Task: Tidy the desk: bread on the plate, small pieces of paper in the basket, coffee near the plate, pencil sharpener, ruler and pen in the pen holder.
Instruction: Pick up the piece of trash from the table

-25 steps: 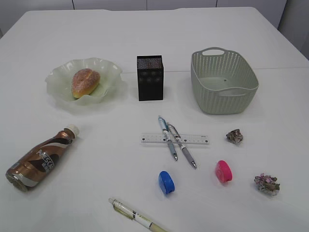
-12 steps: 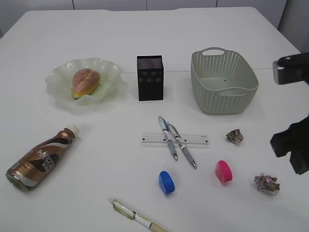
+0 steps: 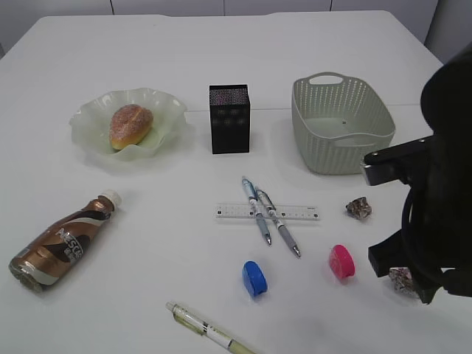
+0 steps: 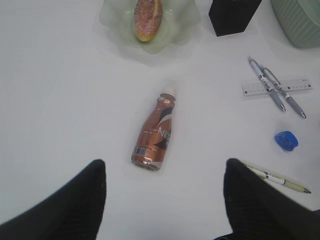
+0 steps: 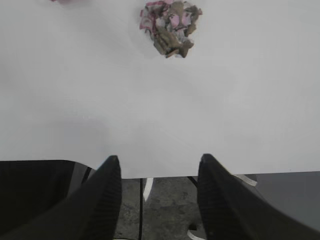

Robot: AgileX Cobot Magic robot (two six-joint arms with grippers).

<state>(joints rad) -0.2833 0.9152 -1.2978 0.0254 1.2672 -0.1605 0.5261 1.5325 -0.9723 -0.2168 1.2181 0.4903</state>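
The bread [image 3: 131, 124] lies on the green plate [image 3: 171, 108]. The coffee bottle [image 3: 63, 242] lies on its side at front left. Two pens [image 3: 258, 209] cross the ruler [image 3: 304, 213]; another pen [image 3: 206, 331] lies at the front edge. Blue [image 3: 254, 277] and pink [image 3: 341, 261] pencil sharpeners sit near them. One paper ball [image 3: 359, 209] lies right of the ruler, another [image 5: 170, 26] ahead of my right gripper [image 5: 159, 172], which hangs open and empty over the table's edge. My left gripper [image 4: 164, 175] is open above the table, short of the bottle [image 4: 156, 132].
The black pen holder [image 3: 229, 118] stands at centre back, with the grey-green basket [image 3: 307, 133] to its right. My right arm [image 3: 439, 199] fills the right side and partly covers the front-right paper ball. The table's front edge runs under the right fingers.
My right arm has come in from the right and now hangs over the front-right paper ball. Nothing on the table has moved.
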